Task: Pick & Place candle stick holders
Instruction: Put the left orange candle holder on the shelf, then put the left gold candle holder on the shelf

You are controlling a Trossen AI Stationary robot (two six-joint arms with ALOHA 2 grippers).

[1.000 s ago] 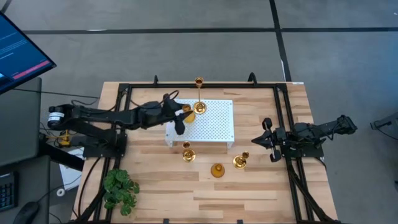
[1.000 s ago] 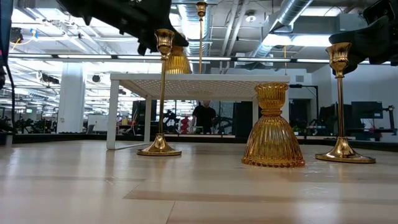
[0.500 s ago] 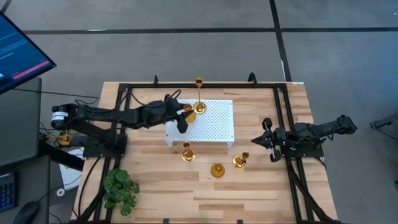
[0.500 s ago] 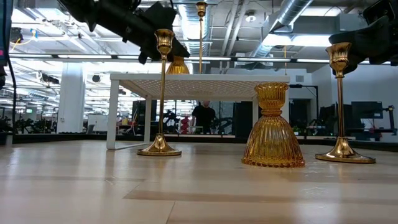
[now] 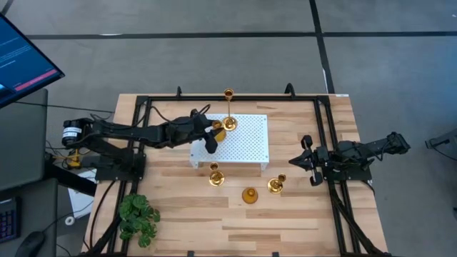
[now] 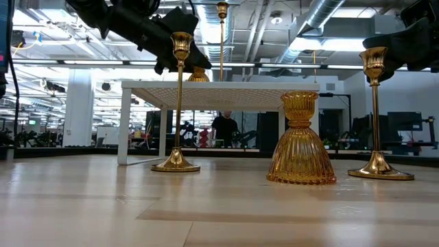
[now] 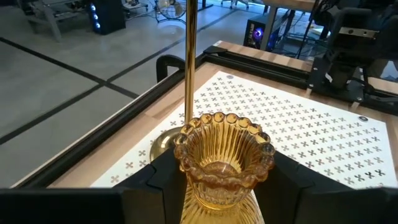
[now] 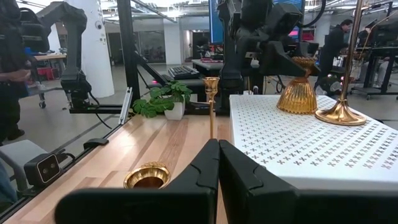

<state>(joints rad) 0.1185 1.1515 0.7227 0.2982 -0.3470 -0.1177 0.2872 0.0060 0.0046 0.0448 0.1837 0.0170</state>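
Observation:
My left gripper (image 5: 211,133) reaches from the table's left over the white perforated board (image 5: 246,146) and is shut on an amber ribbed holder (image 7: 221,158), also seen in the right wrist view (image 8: 298,93). A tall thin-stemmed gold holder (image 5: 228,107) stands by its round base on the board's far middle part, just beyond. Three more holders stand on the table in front of the board: a thin-stemmed one (image 5: 216,176), an amber ribbed one (image 5: 249,195) and a gold one (image 5: 275,185). My right gripper (image 5: 294,161) is shut and empty at the right. My left gripper pinches the amber holder's ribbed body below its scalloped cup (image 7: 217,186) between its two fingers (image 7: 163,183). The fingers come level from the table's left side. The holder stands upright, cup up, its wide base (image 8: 298,109) at the board's top; whether it touches, I cannot tell.
A green leafy plant (image 5: 139,218) stands at the near left. Black rails (image 5: 325,143) frame the table. The board stands on legs above the table (image 6: 125,123). A monitor (image 5: 21,57) is beyond the left edge. A person (image 6: 223,127) stands far behind.
My left gripper has gone down toward the board and a little toward the table's right edge, still shut on the amber holder. The holder stays upright and now sits a little lower, at the level of the board's top.

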